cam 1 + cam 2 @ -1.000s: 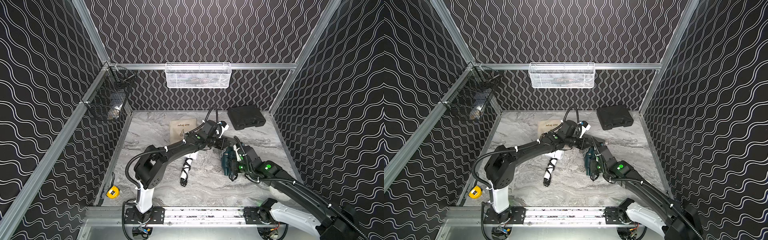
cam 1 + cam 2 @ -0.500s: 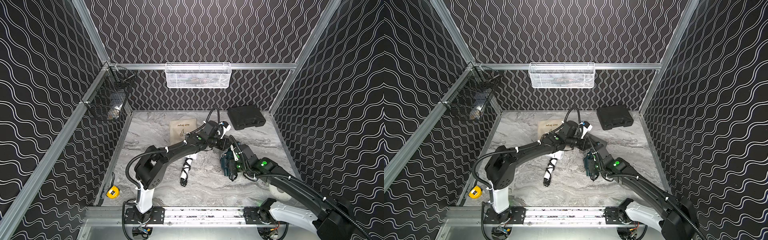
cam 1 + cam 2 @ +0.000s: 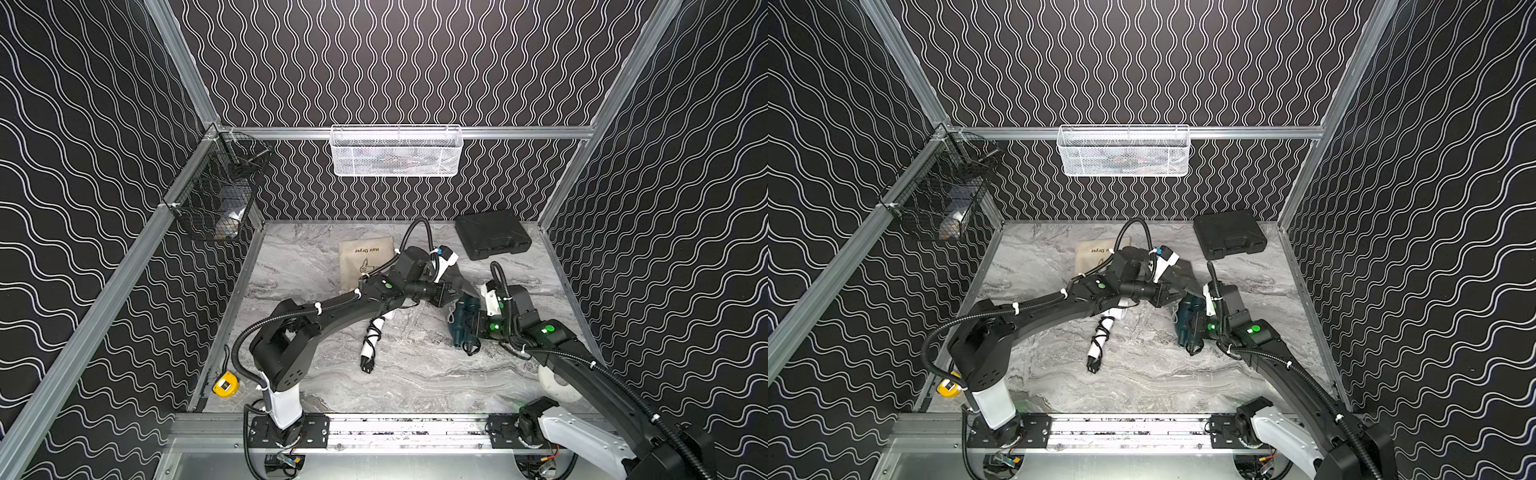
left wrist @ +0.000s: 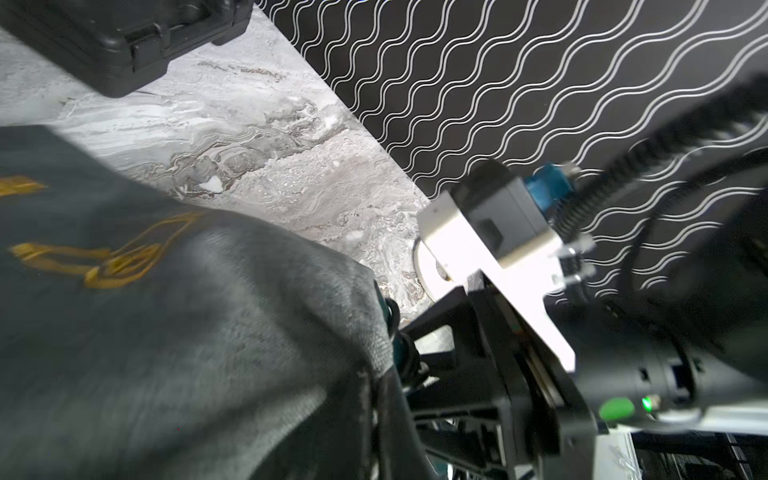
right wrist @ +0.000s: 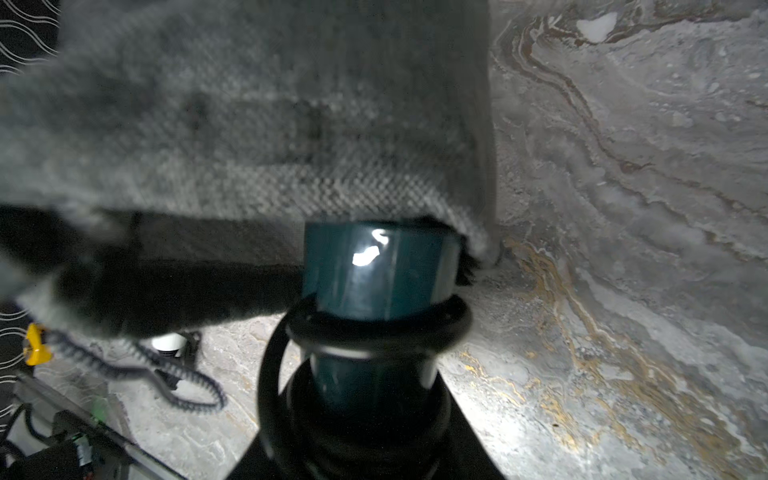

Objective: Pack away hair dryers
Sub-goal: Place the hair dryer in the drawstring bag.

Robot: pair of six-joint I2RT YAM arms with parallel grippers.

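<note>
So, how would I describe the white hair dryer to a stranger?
Start at the grey marble table, then find the left arm reaching across its middle. Poking out from under its forearm, toward the front, is the white hair dryer; black cord wraps its handle, while the other dryer is dark teal.

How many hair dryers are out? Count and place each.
2. White dryer: mid-table, partly under the left arm. Teal dryer: in the right gripper, nose at the grey pouch. None seems hidden.
</note>
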